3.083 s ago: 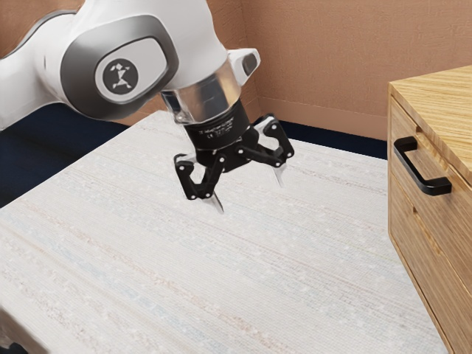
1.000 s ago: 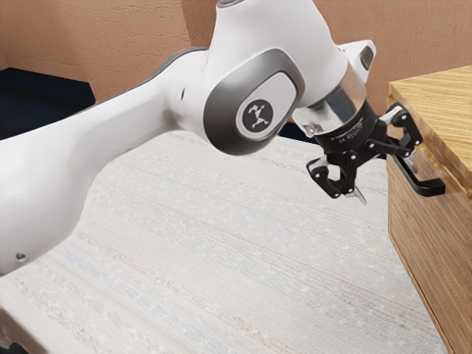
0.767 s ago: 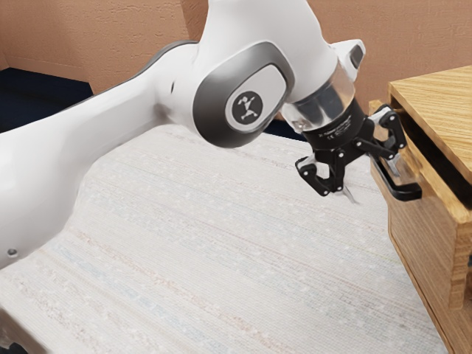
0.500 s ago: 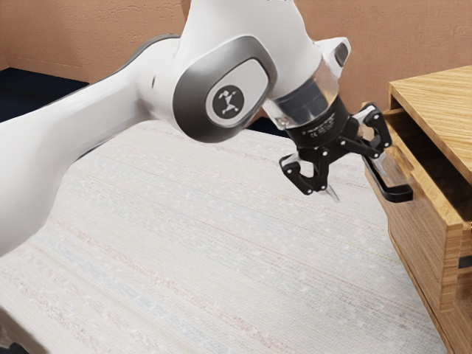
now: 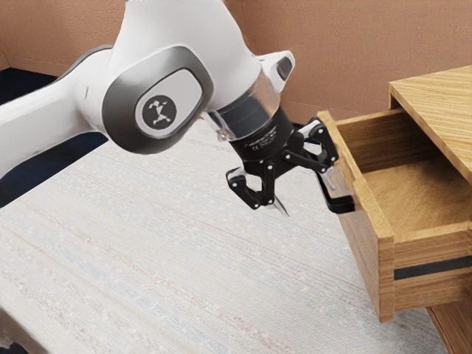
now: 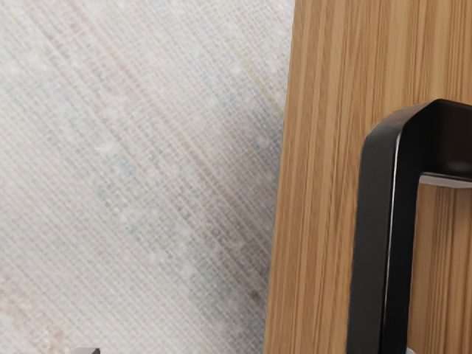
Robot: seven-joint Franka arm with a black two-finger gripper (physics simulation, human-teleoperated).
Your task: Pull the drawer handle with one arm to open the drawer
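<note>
Against the gripper, drawer handle

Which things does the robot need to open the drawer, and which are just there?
Needed for the job: gripper, drawer handle, drawer.
Just there: table, cabinet top, wall.

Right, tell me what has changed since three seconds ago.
The arm swung from above the table across to the cabinet, hooked one of its open fingers behind the handle and pulled toward the exterior view's left. The drawer, shut before, now stands well out, its inside showing. The fingers stayed spread throughout; table and cabinet did not move.
</note>
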